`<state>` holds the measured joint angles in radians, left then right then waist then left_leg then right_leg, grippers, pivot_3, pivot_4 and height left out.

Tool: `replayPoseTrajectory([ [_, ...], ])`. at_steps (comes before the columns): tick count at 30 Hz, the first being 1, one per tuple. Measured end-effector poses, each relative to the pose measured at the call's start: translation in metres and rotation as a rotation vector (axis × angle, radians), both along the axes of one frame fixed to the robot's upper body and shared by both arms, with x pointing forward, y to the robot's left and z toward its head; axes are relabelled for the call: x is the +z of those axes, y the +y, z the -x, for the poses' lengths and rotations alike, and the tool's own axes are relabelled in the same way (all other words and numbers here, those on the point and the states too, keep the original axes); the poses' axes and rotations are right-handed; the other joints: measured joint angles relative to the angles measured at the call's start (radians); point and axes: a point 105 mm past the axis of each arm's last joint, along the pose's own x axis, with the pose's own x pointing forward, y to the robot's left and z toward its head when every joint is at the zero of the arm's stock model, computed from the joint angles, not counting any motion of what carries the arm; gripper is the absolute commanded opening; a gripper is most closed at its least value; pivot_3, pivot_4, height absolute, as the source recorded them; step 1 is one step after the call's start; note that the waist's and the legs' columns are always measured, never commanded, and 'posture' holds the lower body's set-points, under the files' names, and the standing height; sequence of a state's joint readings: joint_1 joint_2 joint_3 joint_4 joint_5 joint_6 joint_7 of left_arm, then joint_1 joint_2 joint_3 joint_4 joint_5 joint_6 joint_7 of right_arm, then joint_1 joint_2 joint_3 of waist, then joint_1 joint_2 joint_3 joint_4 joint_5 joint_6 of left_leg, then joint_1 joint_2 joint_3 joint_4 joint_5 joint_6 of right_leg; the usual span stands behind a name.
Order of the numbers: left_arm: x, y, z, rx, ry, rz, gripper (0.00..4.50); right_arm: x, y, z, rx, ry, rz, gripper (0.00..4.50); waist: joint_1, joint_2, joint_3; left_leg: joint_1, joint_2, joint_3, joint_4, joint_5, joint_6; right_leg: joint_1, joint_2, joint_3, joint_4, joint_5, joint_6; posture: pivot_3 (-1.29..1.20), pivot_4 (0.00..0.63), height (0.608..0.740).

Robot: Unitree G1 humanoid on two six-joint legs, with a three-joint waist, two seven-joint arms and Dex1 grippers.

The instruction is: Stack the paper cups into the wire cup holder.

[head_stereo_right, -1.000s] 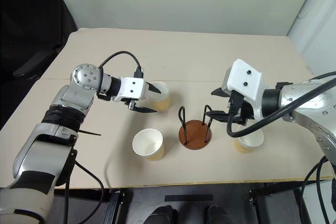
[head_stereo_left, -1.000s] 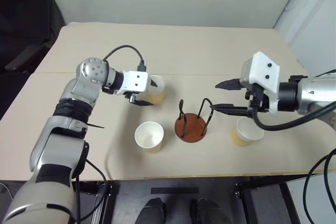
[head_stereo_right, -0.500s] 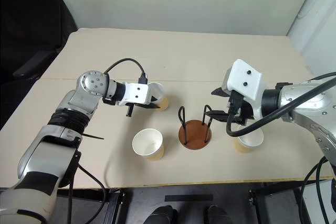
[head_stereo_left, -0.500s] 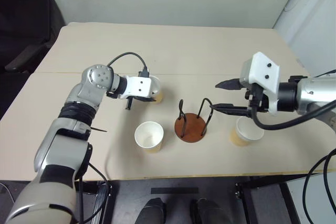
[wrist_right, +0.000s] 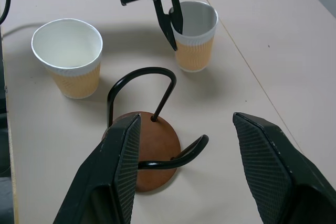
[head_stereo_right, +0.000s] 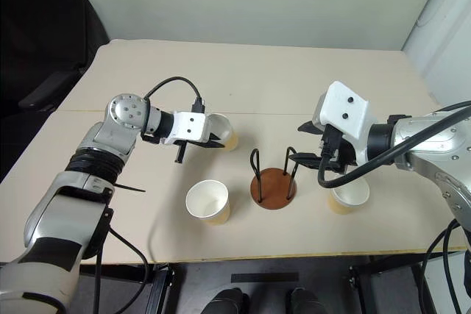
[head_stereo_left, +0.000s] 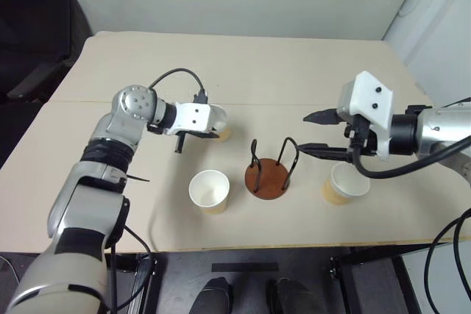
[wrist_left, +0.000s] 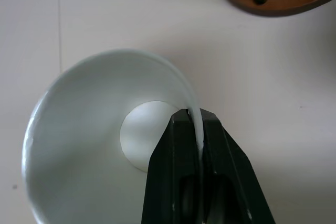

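Observation:
Three paper cups stand on the tan table. My left gripper (wrist_left: 194,124) is shut on the rim of the far cup (head_stereo_left: 220,133), one finger inside the cup wall and one outside. A second cup (head_stereo_left: 209,191) stands open near the front edge, left of the wire cup holder (head_stereo_left: 268,179), whose brown disc carries two dark wire loops. The third cup (head_stereo_left: 344,184) sits right of the holder, below my right gripper (head_stereo_left: 303,134). That gripper hovers open just right of the holder, empty, its fingers (wrist_right: 118,166) about half open.
The table's front edge (head_stereo_left: 243,246) runs close below the cups. A dark chair (head_stereo_left: 29,42) stands off the far left corner. A black cable (head_stereo_left: 173,75) loops over my left wrist. Bare tabletop (head_stereo_left: 250,64) stretches behind the cups.
My left gripper, open beside the far cup a second ago, has closed on that cup's rim. The right arm, the holder and the other two cups have not moved.

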<state>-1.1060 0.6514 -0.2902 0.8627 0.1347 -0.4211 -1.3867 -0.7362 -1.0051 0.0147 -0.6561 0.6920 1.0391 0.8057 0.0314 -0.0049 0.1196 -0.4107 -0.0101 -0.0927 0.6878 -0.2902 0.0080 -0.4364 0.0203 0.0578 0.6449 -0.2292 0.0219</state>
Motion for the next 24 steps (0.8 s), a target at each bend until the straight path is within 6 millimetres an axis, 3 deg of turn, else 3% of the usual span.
replayPoseTrajectory([
  [3,0.020,-0.003,-0.001,0.013,0.025,0.075,0.03,0.000,0.000,0.000,-0.001,0.004,0.001,2.79,0.001,0.000,0.000,-0.003,0.000,0.000,0.002,0.000,0.000,-0.002,0.000,-0.001,0.000,0.000,0.000,0.00,0.150,0.740],
  [9,0.077,-0.028,0.005,-0.054,0.003,0.223,0.03,-0.004,-0.001,0.000,-0.007,0.029,0.001,2.79,0.002,0.000,0.000,-0.009,0.000,0.000,0.011,-0.002,0.003,-0.005,0.000,-0.001,0.001,0.001,0.002,0.00,0.150,0.740],
  [15,0.099,-0.044,0.023,-0.134,0.119,0.305,0.03,-0.005,-0.002,0.000,-0.020,0.029,0.002,2.79,0.002,0.000,0.000,-0.009,0.000,0.000,0.011,-0.002,0.003,-0.005,0.000,-0.001,0.002,0.001,0.002,0.00,0.150,0.740],
  [20,0.128,-0.065,0.042,-0.226,0.159,0.375,0.03,-0.006,-0.011,0.001,-0.054,0.032,0.025,2.79,0.005,0.000,0.000,-0.010,0.000,0.001,0.012,-0.002,0.004,-0.005,0.000,-0.001,0.001,0.002,0.003,0.00,0.150,0.740],
  [24,0.132,-0.074,0.055,-0.282,0.208,0.384,0.03,-0.004,-0.013,0.003,-0.057,0.029,0.028,2.79,0.002,0.000,0.000,-0.009,0.000,0.001,0.012,-0.002,0.004,-0.005,0.000,-0.001,0.002,0.002,0.003,0.00,0.150,0.740],
])
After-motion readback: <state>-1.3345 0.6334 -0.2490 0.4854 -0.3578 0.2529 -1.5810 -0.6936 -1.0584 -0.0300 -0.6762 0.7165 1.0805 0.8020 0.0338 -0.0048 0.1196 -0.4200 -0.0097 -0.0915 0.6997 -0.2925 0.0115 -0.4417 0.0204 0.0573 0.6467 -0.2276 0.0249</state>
